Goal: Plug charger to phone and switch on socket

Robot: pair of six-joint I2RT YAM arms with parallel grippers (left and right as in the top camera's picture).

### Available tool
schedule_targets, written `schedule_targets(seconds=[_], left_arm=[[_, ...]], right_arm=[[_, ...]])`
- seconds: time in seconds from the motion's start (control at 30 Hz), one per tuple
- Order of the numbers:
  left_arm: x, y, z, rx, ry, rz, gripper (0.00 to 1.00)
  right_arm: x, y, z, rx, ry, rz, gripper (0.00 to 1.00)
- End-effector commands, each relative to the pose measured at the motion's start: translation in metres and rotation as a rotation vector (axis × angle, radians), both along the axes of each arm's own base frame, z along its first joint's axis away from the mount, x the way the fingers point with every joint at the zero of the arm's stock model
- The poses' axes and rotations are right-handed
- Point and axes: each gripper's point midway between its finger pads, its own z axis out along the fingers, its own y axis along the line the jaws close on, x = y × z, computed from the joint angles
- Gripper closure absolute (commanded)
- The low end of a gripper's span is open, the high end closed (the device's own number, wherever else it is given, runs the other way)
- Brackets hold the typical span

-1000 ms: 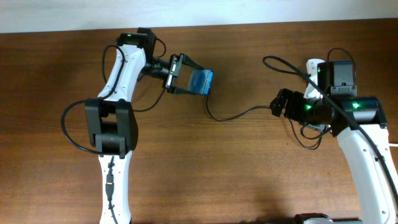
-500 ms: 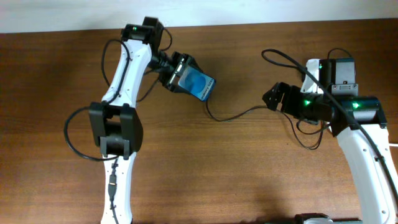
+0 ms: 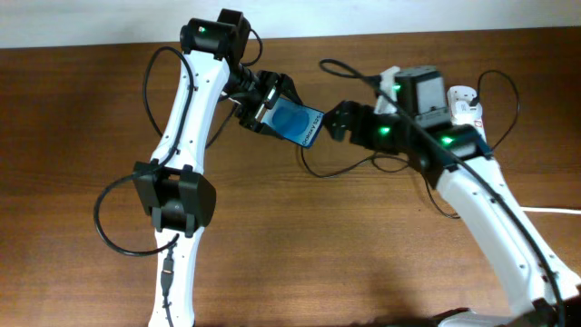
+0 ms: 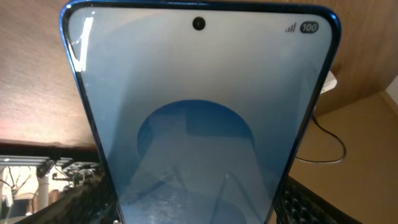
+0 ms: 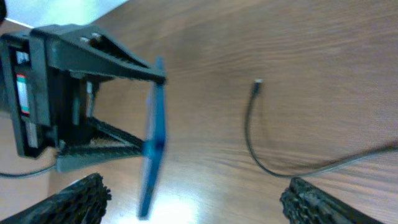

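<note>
My left gripper [image 3: 263, 104] is shut on the phone [image 3: 300, 123] and holds it tilted above the table. Its blue screen fills the left wrist view [image 4: 199, 124], between the fingers [image 4: 196, 214]. My right gripper [image 3: 339, 119] is open and empty, just right of the phone's free end. In the right wrist view the phone [image 5: 152, 143] is edge-on between the open fingers [image 5: 196, 205]. The charger [image 3: 349, 167] lies curved on the table, its connector tip [image 5: 257, 83] free. The socket [image 3: 468, 103] is partly hidden behind the right arm.
The table's far edge meets a white wall at the top. The left arm's black wires [image 3: 113, 213] loop at the left. A thick white cord [image 3: 549, 211] runs off the right edge. Bare wood lies in front.
My right arm has swung left from beside the socket until its gripper is close to the phone. My left arm has raised the phone slightly.
</note>
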Motion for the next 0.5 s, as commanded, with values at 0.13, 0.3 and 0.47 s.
schedule_targets(seconds=[0.13,0.3,0.47], left_arm=[[-0.003,-0.005,0.032,-0.064,-0.012,0.037,1.0],[-0.003,-0.005,0.032,-0.062,-0.012,0.037,1.0],[-0.006,-0.009,0.031,-0.053,-0.014,0.025,1.0]], right_arm=[[0.011,0.052,-0.011,0.078,0.015,0.027,0.25],[0.018,0.068,-0.026,0.083,0.026,0.039,0.44],[0.023,0.071,-0.038,0.089,0.051,0.024,0.54]])
